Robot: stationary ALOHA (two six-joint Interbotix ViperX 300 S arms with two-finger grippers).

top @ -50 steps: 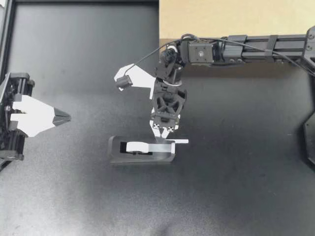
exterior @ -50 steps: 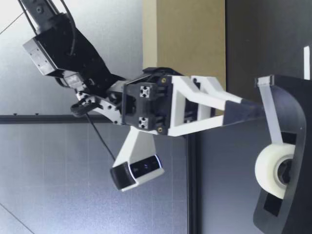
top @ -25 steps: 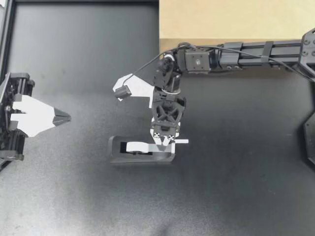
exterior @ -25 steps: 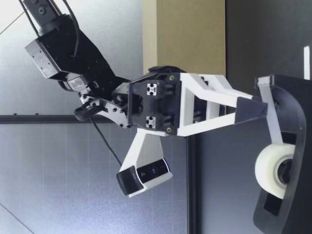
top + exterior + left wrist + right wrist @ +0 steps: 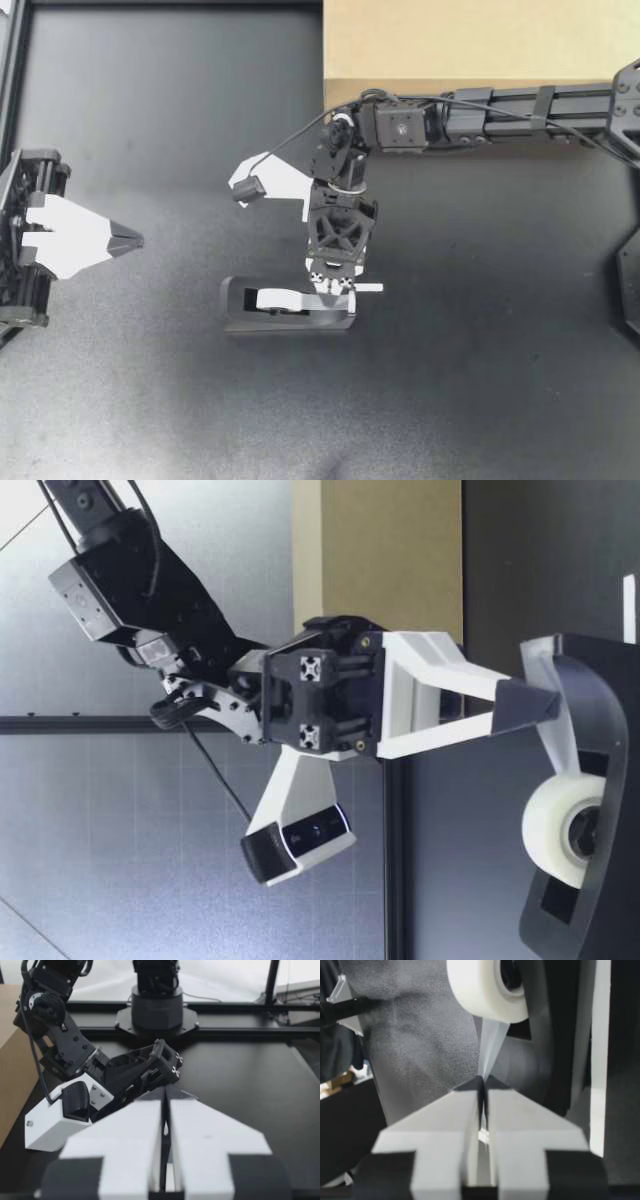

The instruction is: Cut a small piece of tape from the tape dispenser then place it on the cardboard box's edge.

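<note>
Right fingers (image 5: 322, 287) pinched shut on tape strip (image 5: 492, 1045), which runs straight ahead to roll (image 5: 485, 985) on tape dispenser (image 5: 285, 320). Cardboard box (image 5: 470, 40) lies behind them, and a pull past the dispenser's cutting end looks next. Left fingers (image 5: 100, 238) closed, empty, well apart.

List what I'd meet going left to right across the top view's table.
My left end effector → tape roll on the tape dispenser → my right end effector, shut on the tape strip.

A black, matte worktop (image 5: 480, 400) is shown. Beyond its edge, a grey gridded wall (image 5: 100, 860) is seen, crossed by a black upright bar (image 5: 80, 723).
</note>
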